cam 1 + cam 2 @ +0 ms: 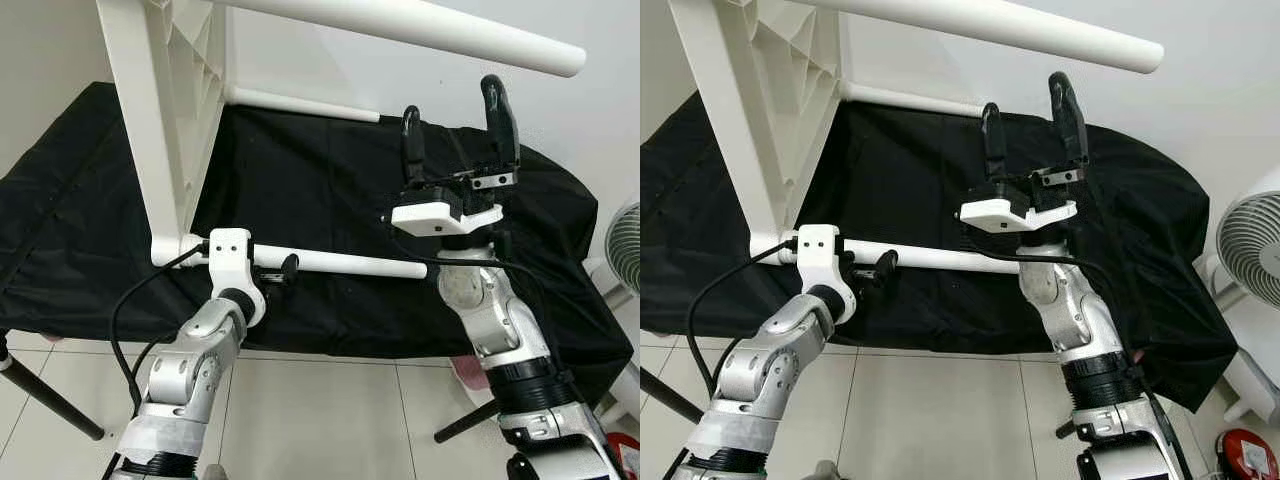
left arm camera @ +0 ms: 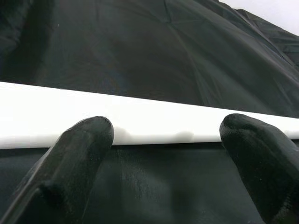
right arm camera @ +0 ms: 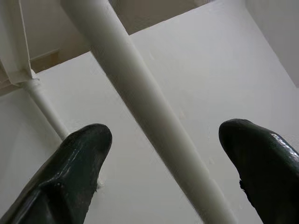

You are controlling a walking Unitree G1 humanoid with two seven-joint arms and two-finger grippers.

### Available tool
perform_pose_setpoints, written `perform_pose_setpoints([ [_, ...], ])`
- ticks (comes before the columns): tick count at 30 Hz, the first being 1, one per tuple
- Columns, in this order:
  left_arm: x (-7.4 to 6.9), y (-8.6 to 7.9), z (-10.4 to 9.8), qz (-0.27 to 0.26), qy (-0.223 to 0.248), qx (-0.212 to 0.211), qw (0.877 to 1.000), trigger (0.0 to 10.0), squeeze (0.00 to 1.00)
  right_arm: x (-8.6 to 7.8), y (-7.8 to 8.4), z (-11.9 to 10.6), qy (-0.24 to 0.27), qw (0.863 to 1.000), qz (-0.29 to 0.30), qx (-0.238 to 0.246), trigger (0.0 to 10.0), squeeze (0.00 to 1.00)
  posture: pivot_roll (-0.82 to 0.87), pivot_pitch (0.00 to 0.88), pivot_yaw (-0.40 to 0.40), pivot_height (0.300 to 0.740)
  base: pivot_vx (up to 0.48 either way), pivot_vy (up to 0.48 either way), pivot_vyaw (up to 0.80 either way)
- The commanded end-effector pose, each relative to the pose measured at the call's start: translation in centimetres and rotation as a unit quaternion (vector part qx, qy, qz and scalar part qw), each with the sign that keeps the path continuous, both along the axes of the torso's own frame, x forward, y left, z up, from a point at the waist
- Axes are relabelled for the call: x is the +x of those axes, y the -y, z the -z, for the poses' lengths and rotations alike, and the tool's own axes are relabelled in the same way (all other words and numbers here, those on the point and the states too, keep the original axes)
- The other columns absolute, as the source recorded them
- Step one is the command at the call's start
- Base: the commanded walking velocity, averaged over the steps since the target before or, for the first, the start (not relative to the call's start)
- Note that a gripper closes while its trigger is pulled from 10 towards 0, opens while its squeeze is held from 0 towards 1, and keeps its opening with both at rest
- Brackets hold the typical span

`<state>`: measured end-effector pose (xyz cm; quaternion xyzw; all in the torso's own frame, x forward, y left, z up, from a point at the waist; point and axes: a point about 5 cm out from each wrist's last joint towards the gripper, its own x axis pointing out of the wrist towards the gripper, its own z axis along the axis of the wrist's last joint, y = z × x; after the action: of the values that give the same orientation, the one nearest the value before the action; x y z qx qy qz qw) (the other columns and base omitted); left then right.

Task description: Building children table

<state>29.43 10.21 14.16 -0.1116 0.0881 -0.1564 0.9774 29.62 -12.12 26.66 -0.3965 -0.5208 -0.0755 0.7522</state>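
Table top (image 1: 160, 110) stands on edge at upper left of the frame on the black cloth (image 1: 330, 180), its lower leg (image 1: 340, 263) running horizontally across mid-frame; the left gripper (image 1: 272, 272), fingers apart, is at that leg near its socket. Right gripper (image 1: 455, 125) points upward at centre right with fingers spread; the upper leg (image 1: 420, 25) slants above it, so the right arm looks nearer to that one.

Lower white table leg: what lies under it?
Black cloth lies under the lower white table leg, draped over a surface it hides entirely. Left gripper is at the leg.
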Motion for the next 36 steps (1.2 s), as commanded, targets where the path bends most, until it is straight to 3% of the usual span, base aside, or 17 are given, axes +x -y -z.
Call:
perform_pose_setpoints([
  [1, -0.3, 0.3, 0.4, 0.019, -0.003, 0.014, 1.0, 10.0, 0.0, -0.1, 0.1, -1.4, 0.021, 1.0, 0.002, -0.01, 10.0, 0.0, 0.01, 0.0, -0.093, 0.74, 0.0, 0.0, 0.0],
  [8, -0.3, 0.3, 0.4, 0.018, -0.001, 0.022, 1.0, 10.0, 0.0, 0.3, -0.1, -2.8, 0.031, 0.999, 0.006, -0.025, 10.0, 0.0, 0.01, 0.0, -0.093, 0.74, 0.0, 0.0, 0.0],
  [22, -0.2, 0.2, 0.1, 0.016, 0.001, 0.019, 1.0, 10.0, 0.0, 2.6, -1.7, -4.4, -0.047, 0.995, -0.008, -0.091, 10.0, 0.0, 0.01, 0.0, -0.085, 0.74, 0.0, 0.0, 0.0],
  [26, -0.2, 0.2, 0.1, 0.016, 0.001, 0.018, 1.0, 10.0, 0.0, 2.6, -1.8, -4.5, -0.048, 0.994, -0.008, -0.093, 10.0, 0.0, 0.01, 0.0, -0.085, 0.74, 0.0, 0.0, 0.0],
  [36, 0.1, 0.3, 0.0, 0.018, 0.004, 0.018, 1.0, 10.0, 0.0, 4.0, -2.5, -6.0, -0.077, 0.985, 0.0, -0.153, 10.0, 0.0, -0.01, 0.0, -0.07, 0.74, 0.0, 0.0, 0.0],
])
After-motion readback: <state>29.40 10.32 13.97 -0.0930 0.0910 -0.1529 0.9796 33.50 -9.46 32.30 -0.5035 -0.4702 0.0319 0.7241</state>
